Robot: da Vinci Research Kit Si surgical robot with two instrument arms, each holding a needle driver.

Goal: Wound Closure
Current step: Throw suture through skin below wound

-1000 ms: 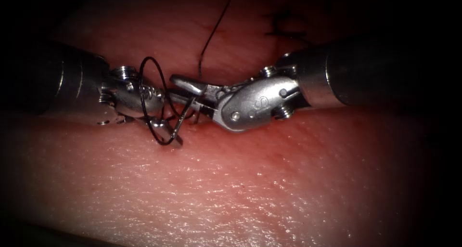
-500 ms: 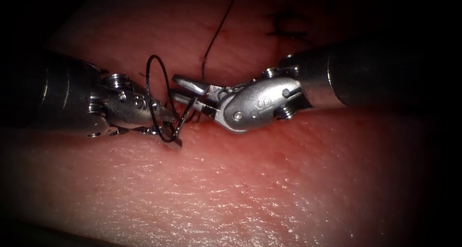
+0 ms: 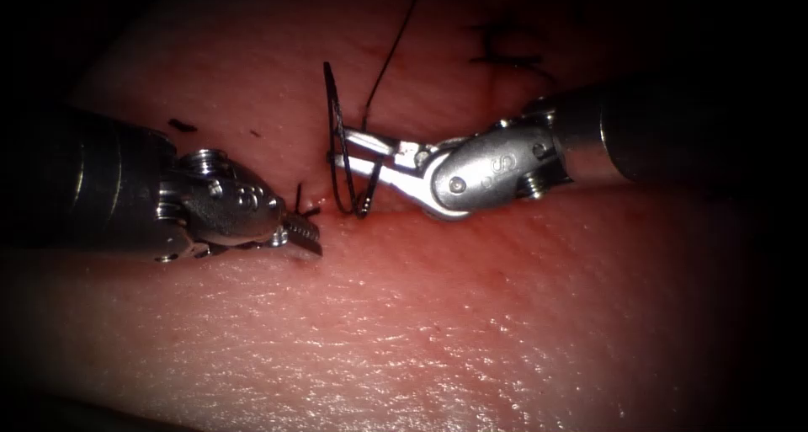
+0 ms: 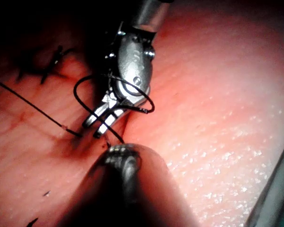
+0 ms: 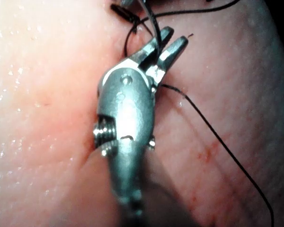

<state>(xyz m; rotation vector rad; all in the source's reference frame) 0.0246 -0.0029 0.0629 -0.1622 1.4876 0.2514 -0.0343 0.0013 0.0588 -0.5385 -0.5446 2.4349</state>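
Thread (image 3: 394,40) coils round the right tool's (image 3: 337,146) parted jaws above the cut (image 3: 396,216), at two o'clock from the left tool (image 3: 305,237), whose jaws look closed. Keeping those coils seated seems key.

black thread (image 3: 337,146), silver tools, glistening pink-red tissue (image 3: 471,331).

Endoscope: above/front; wrist cams close along shafts; all share right tool (image 3: 337,150).

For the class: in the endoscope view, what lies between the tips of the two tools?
Between the left tool and the right tool, open with a thread loop around it, lie short thread ends rising from the tissue.
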